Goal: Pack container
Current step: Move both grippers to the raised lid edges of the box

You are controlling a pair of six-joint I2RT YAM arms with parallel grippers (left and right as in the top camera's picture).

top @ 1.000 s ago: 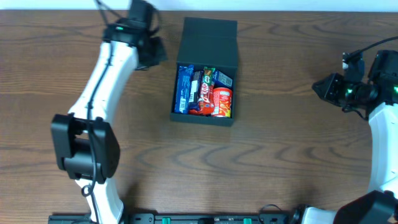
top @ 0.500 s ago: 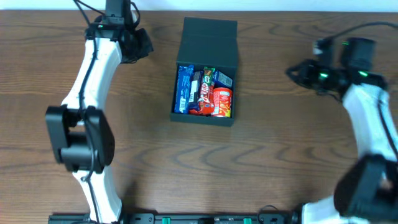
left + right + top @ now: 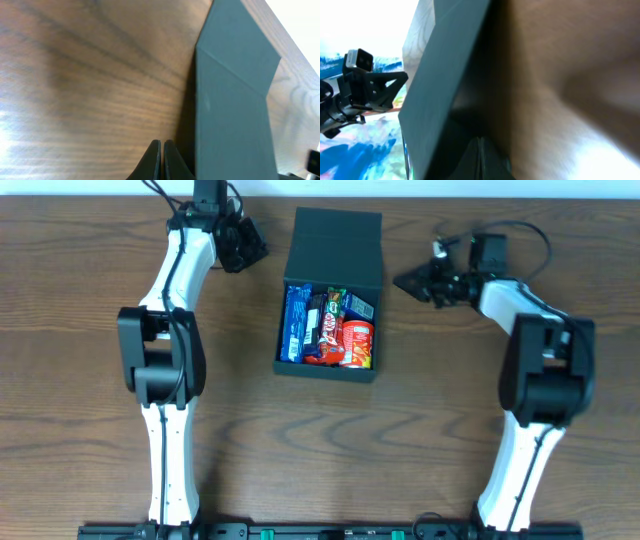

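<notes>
The dark teal-grey container [image 3: 286, 365] stands open at the table's middle, its flap lid [image 3: 336, 245] laid back toward the far edge. Inside lie several snack packets: a blue one [image 3: 297, 323], a dark one, and red ones [image 3: 357, 342]. My left gripper [image 3: 254, 252] is shut and empty, just left of the lid; the left wrist view shows its fingertips [image 3: 162, 145] together beside the lid [image 3: 232, 100]. My right gripper [image 3: 404, 282] is shut and empty, just right of the lid; the right wrist view shows its tips [image 3: 480, 142] next to the lid [image 3: 445, 75].
The brown wooden table [image 3: 100, 430] surrounds the container. Both white arms reach in from the front edge, the left arm [image 3: 160, 360] on the left and the right arm [image 3: 545, 370] on the right. A cable [image 3: 520, 230] loops above the right wrist.
Both grippers have swung in toward the lid: the left moved right along the far edge, the right moved far left from the table's right side. The container has not moved.
</notes>
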